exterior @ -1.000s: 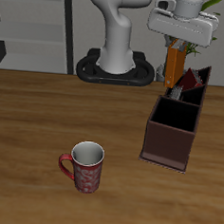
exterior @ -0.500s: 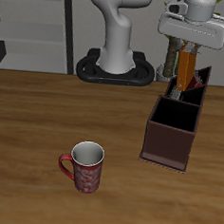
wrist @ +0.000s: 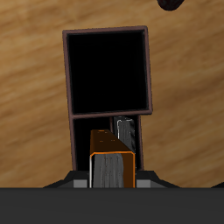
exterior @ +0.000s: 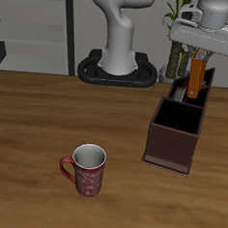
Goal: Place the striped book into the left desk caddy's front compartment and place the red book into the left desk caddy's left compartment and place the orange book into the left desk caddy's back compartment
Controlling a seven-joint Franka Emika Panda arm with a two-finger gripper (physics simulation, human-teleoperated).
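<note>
My gripper (exterior: pixel 199 57) is shut on the orange book (exterior: pixel 195 78), which hangs upright over the back end of the left desk caddy (exterior: pixel 172 142). In the wrist view the orange book (wrist: pixel 111 162) shows its dark grey page edges between the fingers of the gripper (wrist: pixel 111 184). It sits above a narrow slot of the maroon caddy (wrist: pixel 149 74), and the large square section beyond it is black. A thin grey striped edge (wrist: pixel 124 131), probably the striped book, stands in the slot beside it. I cannot make out the red book.
A red patterned mug (exterior: pixel 85 169) stands near the table's front edge, apart from the caddy. The robot's base (exterior: pixel 116 70) is at the back. A potted plant (exterior: pixel 176 38) stands behind the caddy.
The gripper has carried the orange book sideways over the caddy's back end. The book has stayed upright.
</note>
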